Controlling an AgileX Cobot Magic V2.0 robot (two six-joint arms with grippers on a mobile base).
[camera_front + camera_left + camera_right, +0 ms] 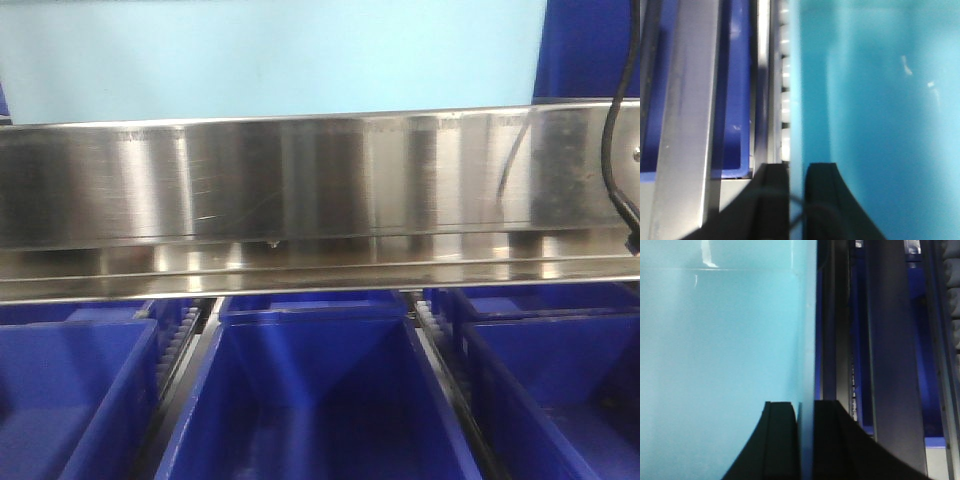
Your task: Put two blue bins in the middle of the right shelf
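A light-blue bin fills the top of the front view, above a steel shelf rail. In the left wrist view my left gripper is shut on the left wall of this bin, one finger inside and one outside. The right wrist view shows my right gripper shut on the bin's right wall in the same way. Neither gripper shows in the front view.
Below the rail, three dark blue bins stand side by side on roller tracks. A black cable hangs at the right edge. White rollers and steel frame bars run close beside the held bin.
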